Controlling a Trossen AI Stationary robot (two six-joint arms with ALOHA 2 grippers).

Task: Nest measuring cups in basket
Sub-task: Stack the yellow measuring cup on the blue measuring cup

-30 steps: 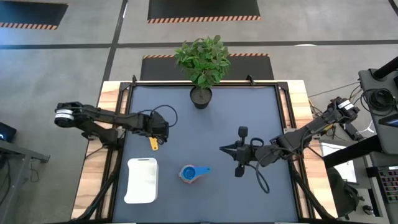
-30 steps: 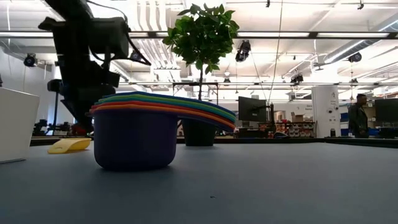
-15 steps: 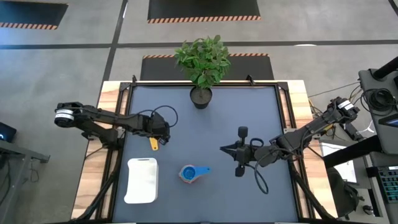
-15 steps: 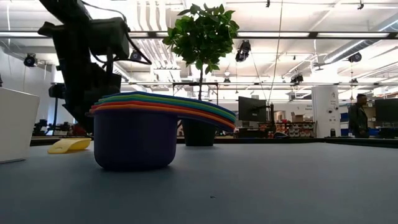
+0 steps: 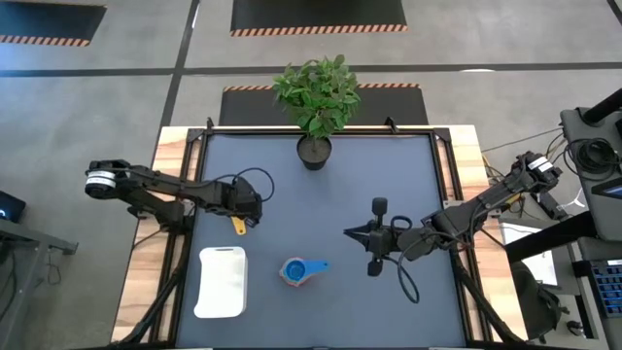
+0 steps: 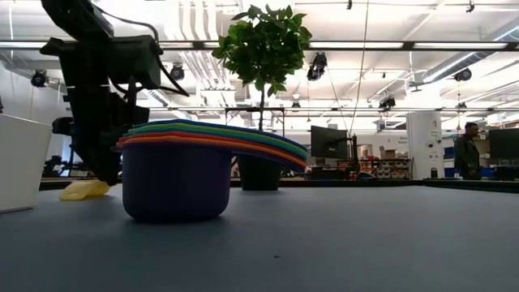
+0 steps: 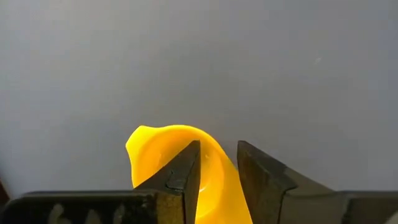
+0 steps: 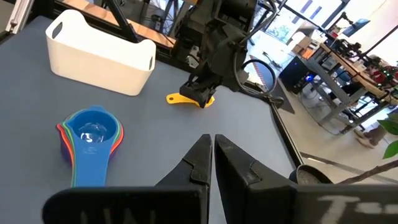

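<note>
The yellow measuring cup (image 5: 239,227) lies on the table's left half, beyond the white basket (image 5: 222,282). My left gripper (image 5: 243,216) stands over it, partly open at its bowl end (image 7: 214,171). The other cups sit nested in one stack (image 5: 294,270) right of the basket, blue on top and purple at the bottom (image 6: 174,182), with their handles fanned out. My right gripper (image 5: 352,233) is shut and touches nothing, right of the stack; its fingers (image 8: 211,149) point toward the stack (image 8: 90,134). My left gripper has the yellow cup's wall (image 7: 217,177) between its two open fingers (image 7: 186,168), one of which seems to be inside the bowl and one outside. It comes from above, slanting down. The cup rests on the table, with its handle (image 8: 174,98) sticking out sideways.
A black plant pot (image 5: 314,152) with a leafy plant stands at the middle of the table's far edge. The basket (image 8: 99,53) sits near the near-left corner. Bare grey table surface lies between the stack and the pot.
My left gripper has moved a little toward the table's left edge and down onto the yellow cup. The cup has stayed on the table. The stack, the basket and my right arm have kept still.
</note>
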